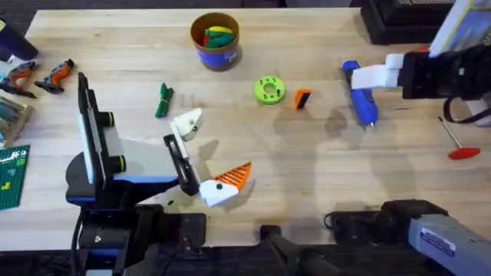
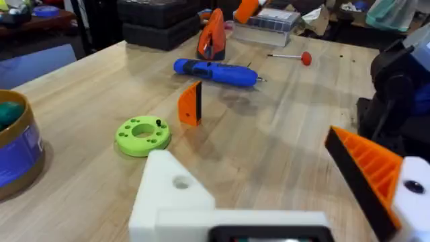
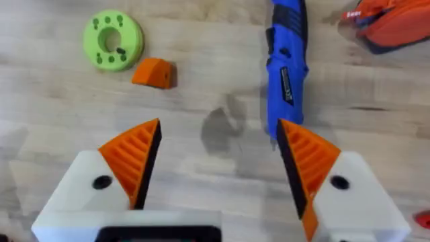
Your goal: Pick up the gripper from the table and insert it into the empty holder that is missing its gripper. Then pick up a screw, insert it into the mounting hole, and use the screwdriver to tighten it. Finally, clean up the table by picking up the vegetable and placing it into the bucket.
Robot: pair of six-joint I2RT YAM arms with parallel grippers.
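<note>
Table [image 1: 322, 169] – pale wood, matt; screwdriver [image 1: 359, 96] – glossy blue plastic.

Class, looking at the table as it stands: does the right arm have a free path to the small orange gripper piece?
Probably yes. The right gripper is open, and the orange gripper piece stands on bare wood, apart from the green disc and the blue screwdriver.

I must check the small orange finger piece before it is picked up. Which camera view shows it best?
The left wrist view: the orange finger piece stands upright there, its side plain, beside the green disc. The right wrist view shows it from above. Overhead it is tiny, right of the disc.
</note>
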